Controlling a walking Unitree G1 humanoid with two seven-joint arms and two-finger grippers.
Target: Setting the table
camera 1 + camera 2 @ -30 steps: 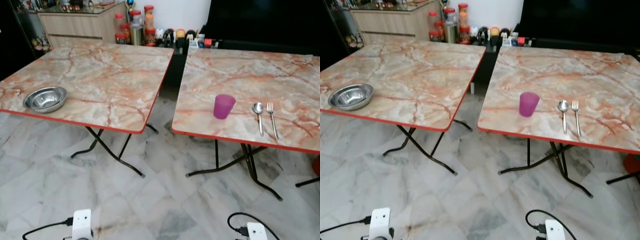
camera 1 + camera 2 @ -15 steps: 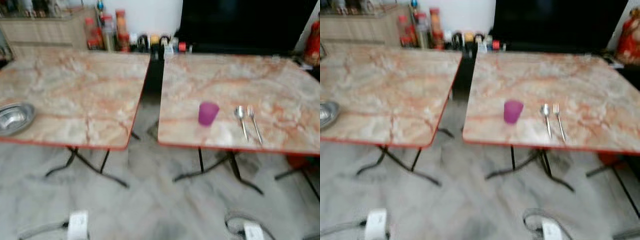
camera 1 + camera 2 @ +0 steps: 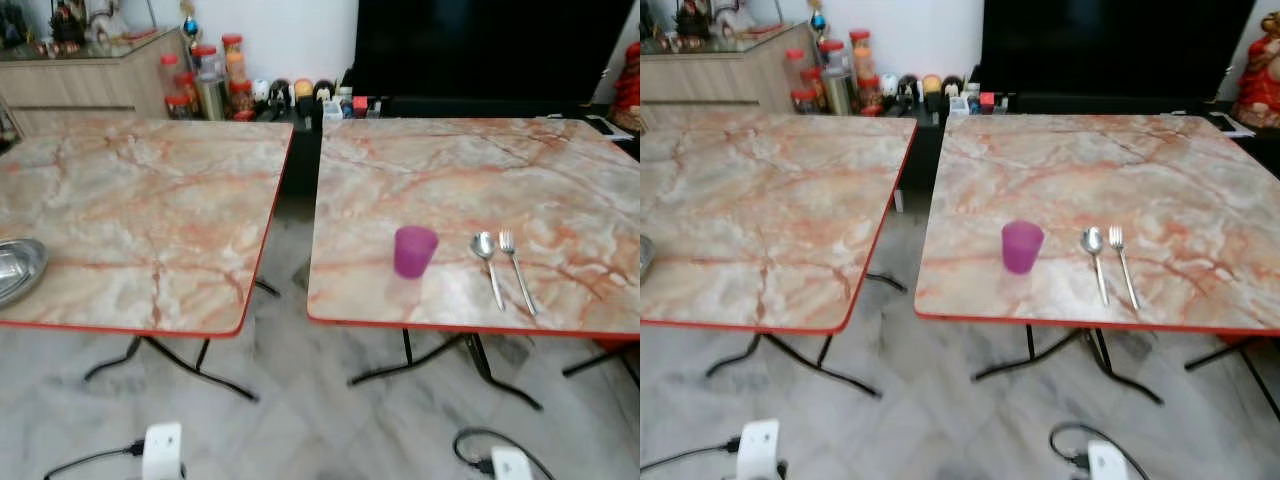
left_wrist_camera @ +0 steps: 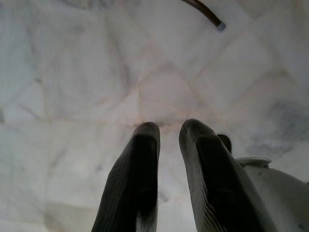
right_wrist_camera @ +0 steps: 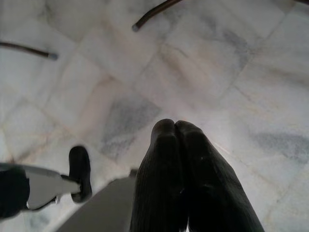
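Both of our arms hang idle over the pale marble floor (image 4: 72, 72): our left gripper (image 4: 166, 130) holds nothing and keeps a narrow gap between its fingers, while our right gripper (image 5: 175, 126) is empty with its fingers pressed together. Ahead of us, on the right-hand marble-patterned table (image 3: 560, 170), we see a purple cup (image 3: 414, 251) upright near the front edge, with a spoon (image 3: 487, 262) and fork (image 3: 516, 268) lying side by side just to its right. At the near left edge of the left table (image 3: 150, 200) we see part of a steel bowl (image 3: 18, 270).
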